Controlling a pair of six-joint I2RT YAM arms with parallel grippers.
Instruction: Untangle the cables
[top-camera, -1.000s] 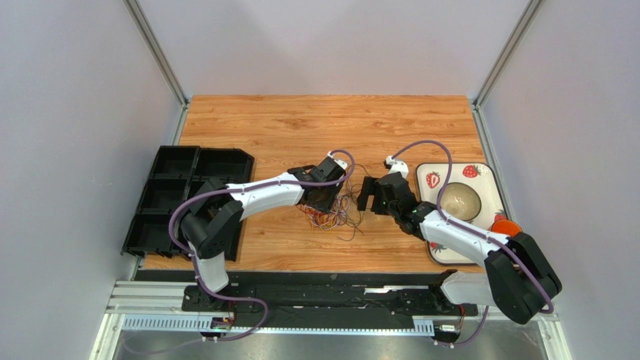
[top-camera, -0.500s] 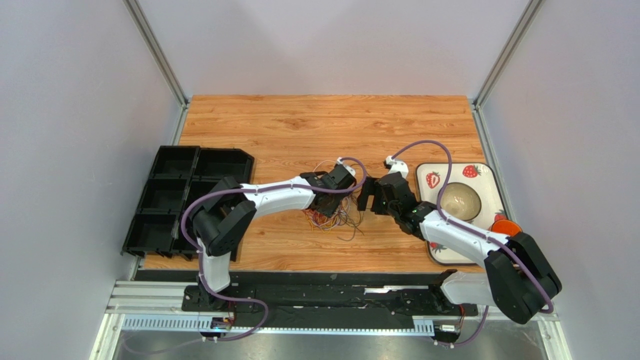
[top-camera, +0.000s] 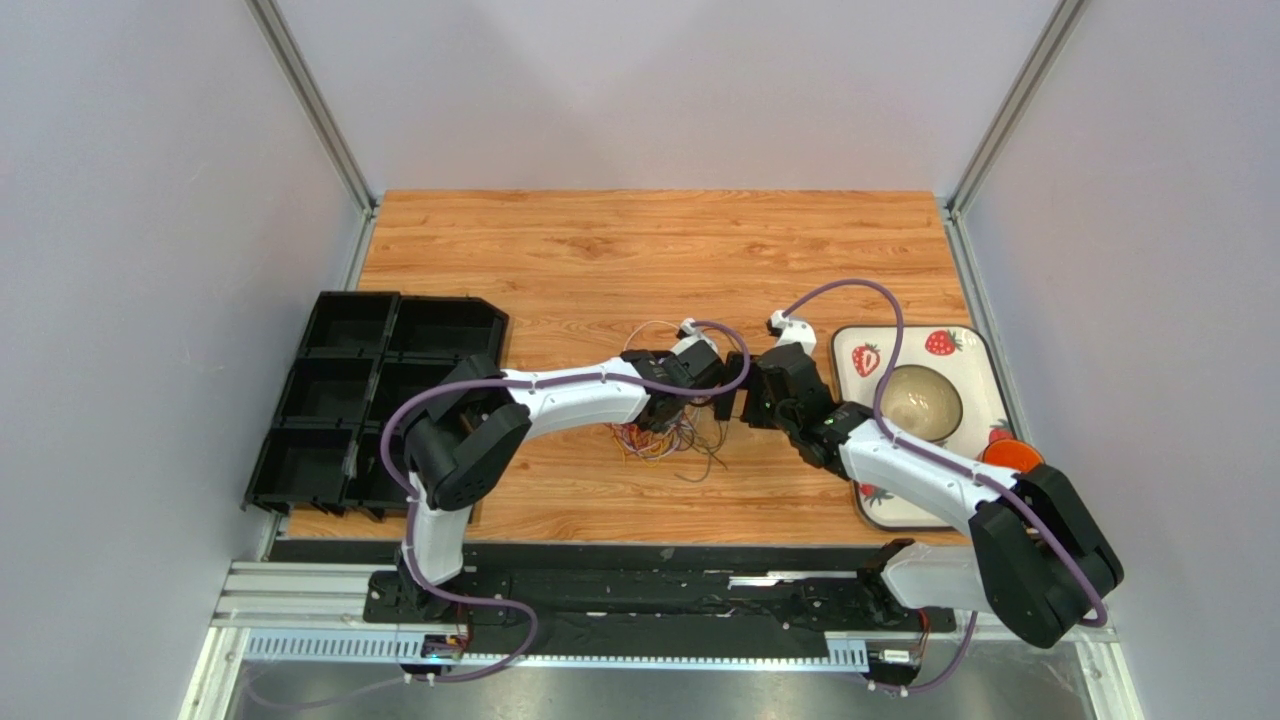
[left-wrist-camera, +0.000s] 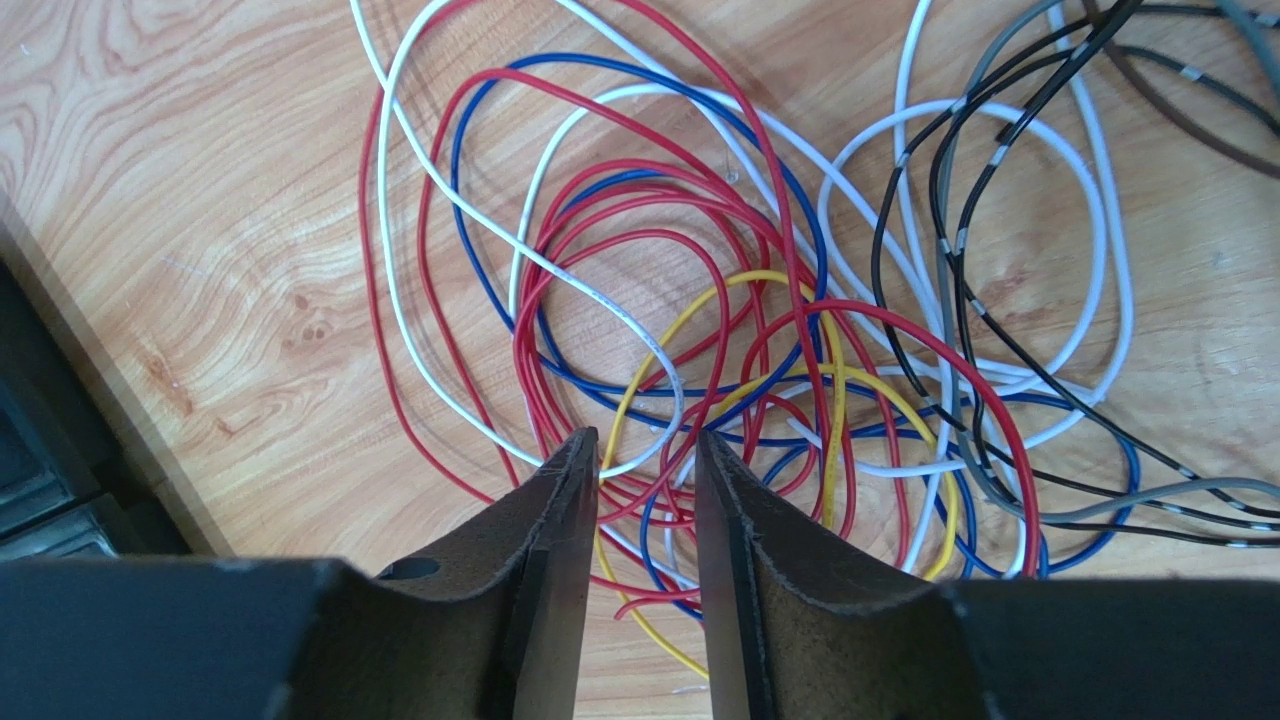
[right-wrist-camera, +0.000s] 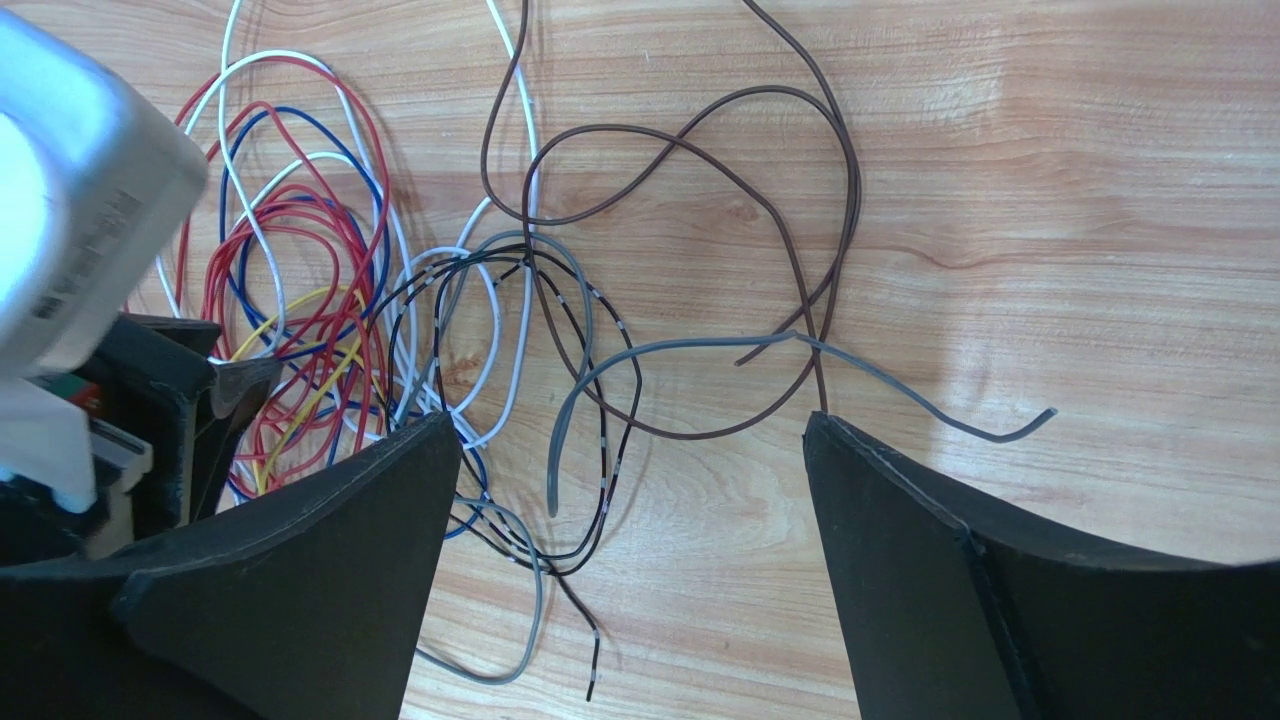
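We see the bunch of hair-thin looping cables lying on the light-brown wood-grain table, in the middle between the two arms. Red, blue, white and yellow loops are piled over one another on one side. On the other side lie a black strand with pale bands and some grey ones.

The left gripper points down over the red and yellow part of the bunch. Its dark jaws stand only a narrow slit apart, with white and yellow strands crossing under the tips. We see nothing clearly pinched between them.

The right gripper is spread wide, holding nothing. Between its fingers we see a loose brown wire loop, which reaches farther out over bare wood. A grey wire end runs towards the right finger.

From the right wrist we also see the left arm's pale grey camera housing close by. There is dark print on its side, but it is too blurred for us to read. From above, the two grippers are just beside each other over the bunch.

To the left, partly off the table's edge, sits a black plastic tray with several compartments. To the right lies a white rectangular tray printed with strawberries, holding a cream round bowl. A small orange round thing is at its near corner. We find no brand or legible label anywhere.
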